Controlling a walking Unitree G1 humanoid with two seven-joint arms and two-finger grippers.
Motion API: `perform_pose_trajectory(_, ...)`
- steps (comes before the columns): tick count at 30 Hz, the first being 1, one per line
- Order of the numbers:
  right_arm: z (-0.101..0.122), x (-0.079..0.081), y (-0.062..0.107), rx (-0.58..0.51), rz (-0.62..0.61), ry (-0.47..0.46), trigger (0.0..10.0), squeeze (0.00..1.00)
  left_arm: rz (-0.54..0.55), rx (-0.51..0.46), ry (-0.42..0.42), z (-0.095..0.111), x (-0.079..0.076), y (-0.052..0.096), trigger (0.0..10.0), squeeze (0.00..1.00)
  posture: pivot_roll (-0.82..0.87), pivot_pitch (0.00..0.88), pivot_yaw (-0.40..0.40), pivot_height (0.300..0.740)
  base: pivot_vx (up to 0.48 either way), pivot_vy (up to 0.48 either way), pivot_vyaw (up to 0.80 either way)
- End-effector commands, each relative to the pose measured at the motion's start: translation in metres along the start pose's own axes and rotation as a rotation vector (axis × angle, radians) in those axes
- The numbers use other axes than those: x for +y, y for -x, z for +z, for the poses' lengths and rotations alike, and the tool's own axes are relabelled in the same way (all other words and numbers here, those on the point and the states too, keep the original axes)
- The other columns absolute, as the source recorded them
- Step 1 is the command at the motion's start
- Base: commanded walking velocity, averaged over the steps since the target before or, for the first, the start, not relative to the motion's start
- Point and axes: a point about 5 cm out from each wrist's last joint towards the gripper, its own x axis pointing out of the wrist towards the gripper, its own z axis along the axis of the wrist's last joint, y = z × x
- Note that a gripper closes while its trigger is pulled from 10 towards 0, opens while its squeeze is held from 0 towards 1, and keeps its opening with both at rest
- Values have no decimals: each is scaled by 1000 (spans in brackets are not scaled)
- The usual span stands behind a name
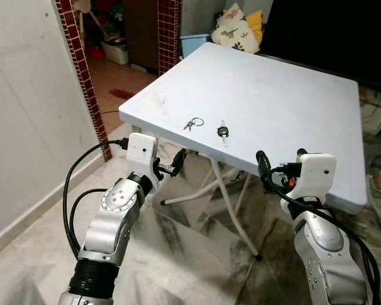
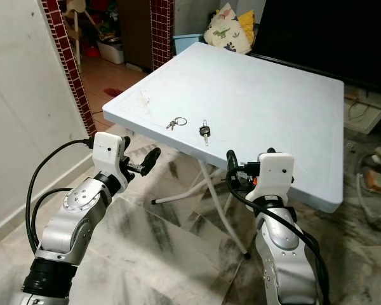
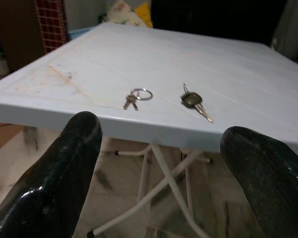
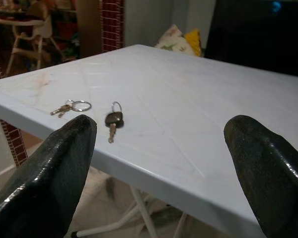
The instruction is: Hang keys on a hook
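Meanwhile, from the left eye, a pale blue worktop (image 1: 292,95) carries a small key bunch on a ring (image 1: 193,122) and, just beside it, a black-headed key (image 1: 223,132), both near the worktop's front edge. The left gripper (image 1: 170,166) and right gripper (image 1: 270,171) hover by that edge, one to either side of the keys. Through the left wrist camera, spread, empty fingers (image 3: 64,163) frame the key bunch lying straight ahead, the black-headed key's blade slanting toward the edge. From the right wrist, fingers (image 4: 49,168) likewise parted and empty, the keys lie off toward the worktop's corner. No hook can be made out.
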Motion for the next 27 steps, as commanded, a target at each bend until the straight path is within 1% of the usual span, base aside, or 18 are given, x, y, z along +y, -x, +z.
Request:
perform_pose_trajectory(1,5,-6,2,-33,-43,0,10000,0,-48,8,-18,3,-8,-4,10000,0,35,34,14,740,0,0,0)
perform_pose_trajectory(3,3,-9,4,-32,-69,-7,10000,0,-78,12,-19,3,-13,-4,10000,0,37,30,26,740,0,0,0)
perform_pose_trajectory(6,3,-9,5,-33,-76,-10,10000,0,-103,19,-19,2,-17,-5,10000,0,28,27,40,740,0,0,0)
perform_pose_trajectory(11,1,-5,7,-31,-79,-20,10000,0,-141,31,-23,1,-23,-6,10000,0,23,26,31,740,0,0,0)
perform_pose_trajectory(13,1,-3,8,-29,-73,-21,10000,0,-137,37,-20,-1,-23,-5,10000,0,22,26,26,740,0,0,0)
perform_pose_trajectory(16,2,-2,7,-26,-62,-18,10000,0,-117,37,-7,-4,-22,-2,10000,0,18,23,-2,740,0,0,0)
perform_pose_trajectory(18,2,-2,7,-26,-56,-17,10000,0,-109,38,-1,-5,-22,-1,10000,0,18,23,-2,740,0,0,0)
perform_pose_trajectory(22,3,1,2,-23,-26,-13,10000,0,-82,39,17,-7,-21,2,10000,0,30,17,-30,740,0,0,0)
perform_pose_trajectory(27,2,3,0,-16,-19,-22,10000,0,-80,36,13,-7,-21,3,10000,0,36,25,-47,740,0,0,-735)
